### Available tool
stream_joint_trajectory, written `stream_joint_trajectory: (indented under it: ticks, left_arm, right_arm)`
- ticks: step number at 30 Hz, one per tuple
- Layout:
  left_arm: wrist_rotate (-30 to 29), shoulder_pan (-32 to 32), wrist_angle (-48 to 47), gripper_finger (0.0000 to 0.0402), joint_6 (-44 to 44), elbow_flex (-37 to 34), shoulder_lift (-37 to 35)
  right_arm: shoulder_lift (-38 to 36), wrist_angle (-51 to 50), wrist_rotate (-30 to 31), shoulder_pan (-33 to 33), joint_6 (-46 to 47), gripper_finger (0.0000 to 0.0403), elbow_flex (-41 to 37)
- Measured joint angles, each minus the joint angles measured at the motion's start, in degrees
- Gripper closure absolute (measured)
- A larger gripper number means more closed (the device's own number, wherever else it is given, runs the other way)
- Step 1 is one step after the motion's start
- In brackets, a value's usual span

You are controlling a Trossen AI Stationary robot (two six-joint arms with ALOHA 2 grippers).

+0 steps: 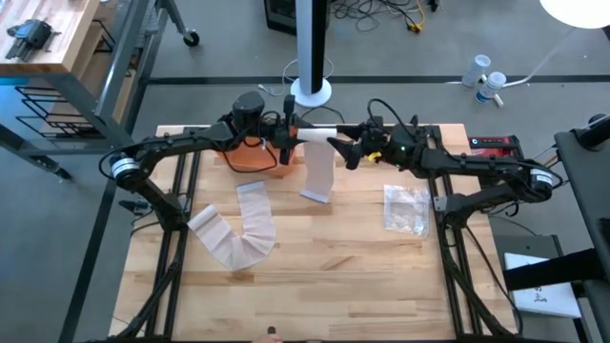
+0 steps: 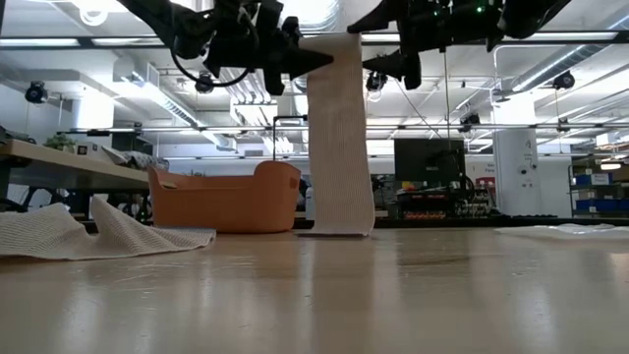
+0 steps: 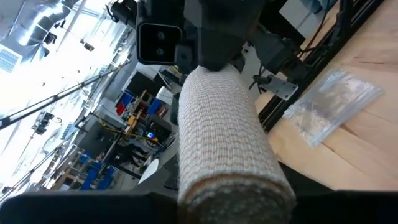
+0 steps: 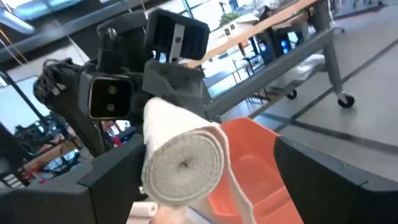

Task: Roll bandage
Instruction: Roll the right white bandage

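The left (image 1: 286, 133) gripper clamps one end, and the open right gripper is at the other end, of a bandage roll (image 1: 315, 133); its soft, light tail (image 2: 339, 138) hangs limp to the table (image 1: 334, 267)

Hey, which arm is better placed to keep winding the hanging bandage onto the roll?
Probably the right gripper: it meets the roll at the end above the hanging strip, while the left gripper braces the other end.
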Motion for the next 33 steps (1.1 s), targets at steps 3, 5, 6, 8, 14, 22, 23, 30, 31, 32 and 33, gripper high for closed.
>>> stream_joint_trajectory:
  ticks: [3,5,6,8,14,22,23,30,31,32,33]
  left_arm:
    - [0.3,-0.1,0.0,0.031,0.0,0.0,0.0]
    - [0.4,-0.2,0.0,0.031,0.0,0.0,0.0]
    - [0.4,-0.2,0.1,0.031,0.0,0.0,0.0]
    - [0.4,-0.2,-0.1,0.0307,0.0,0.0,0.0]
    - [0.4,-0.4,0.0,0.0309,-0.1,0.0,0.1]
    - [0.4,-0.3,-0.1,0.0305,-0.1,0.0,0.1]
    - [0.4,-0.3,0.0,0.0304,-0.1,0.0,0.1]
    - [0.3,-0.3,0.0,0.0308,-0.1,0.0,0.1]
    - [0.2,-0.3,0.0,0.0308,-0.1,0.0,0.1]
    - [-0.3,-0.4,0.1,0.0307,-0.1,0.0,0.1]
    - [-0.9,-0.4,0.2,0.0306,-0.1,0.0,0.1]
  right_arm:
    - [0.0,1.2,-4.8,-1.2,-0.2,0.0059,0.5]
    - [0.3,-0.6,-6.7,-1.9,-0.2,0.0059,1.3]
    - [1.0,-1.1,-7.1,-2.1,-0.1,0.0059,1.8]
    - [2.4,-1.5,-9.7,-3.0,1.0,0.0059,2.3]
    - [6.4,-1.4,-17.5,-4.5,4.5,0.0059,6.2]
    - [9.1,-1.5,-19.0,-4.5,6.0,0.0059,8.5]
    - [9.1,-1.5,-19.0,-4.5,6.5,0.0059,8.5]
    - [9.0,-1.4,-19.1,-3.7,5.9,0.006,8.3]
    - [9.0,-1.3,-19.1,-3.5,5.8,0.006,8.3]
    - [9.0,-1.2,-19.1,-3.3,5.8,0.006,8.3]
    - [9.1,-1.2,-19.1,-3.1,5.8,0.006,8.3]
